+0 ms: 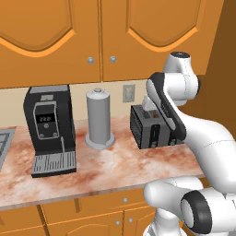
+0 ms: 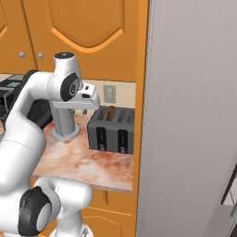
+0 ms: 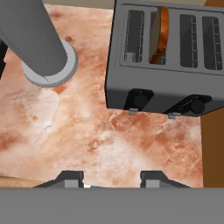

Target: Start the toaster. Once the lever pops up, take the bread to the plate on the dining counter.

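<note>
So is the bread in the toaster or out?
In. The bread stands on edge in a slot of the toaster, its top above the slot.

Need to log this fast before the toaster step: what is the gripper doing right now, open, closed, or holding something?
Gripper: open, jaws apart and empty, hovering over the pink marbled worktop in front of the small dark boxy toaster.

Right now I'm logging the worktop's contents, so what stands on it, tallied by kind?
Toaster: 1
Bread slice, standing in a toaster slot: 1
Coffee machine: 1
Grey upright cylinder on a round base: 1
Total: 4
</note>
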Available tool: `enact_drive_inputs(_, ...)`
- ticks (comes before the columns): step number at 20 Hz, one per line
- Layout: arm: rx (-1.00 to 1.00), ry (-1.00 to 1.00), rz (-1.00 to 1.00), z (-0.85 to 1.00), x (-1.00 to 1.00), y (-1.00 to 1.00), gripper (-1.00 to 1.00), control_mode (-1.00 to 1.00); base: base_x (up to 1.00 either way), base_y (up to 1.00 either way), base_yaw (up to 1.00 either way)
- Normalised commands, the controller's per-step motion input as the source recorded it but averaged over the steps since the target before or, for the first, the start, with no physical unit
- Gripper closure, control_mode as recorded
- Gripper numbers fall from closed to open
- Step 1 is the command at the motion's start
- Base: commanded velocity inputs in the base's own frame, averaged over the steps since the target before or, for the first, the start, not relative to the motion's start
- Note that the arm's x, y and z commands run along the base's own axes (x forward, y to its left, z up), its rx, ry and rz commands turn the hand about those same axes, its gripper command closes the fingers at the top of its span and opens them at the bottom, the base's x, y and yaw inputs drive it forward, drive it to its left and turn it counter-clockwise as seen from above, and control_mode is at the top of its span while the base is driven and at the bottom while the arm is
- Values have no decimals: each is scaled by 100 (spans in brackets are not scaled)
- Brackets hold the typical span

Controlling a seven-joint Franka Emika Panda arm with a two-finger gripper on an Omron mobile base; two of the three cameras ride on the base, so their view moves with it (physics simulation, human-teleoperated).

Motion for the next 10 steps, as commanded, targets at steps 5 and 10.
enact_drive_inputs(5, 0, 0, 0, -22, 0, 0, -100, -100, 0, 0, 0)
enact_drive_inputs(10, 1, 0, 0, -50, 0, -8, -100, -100, 0, 0, 0)
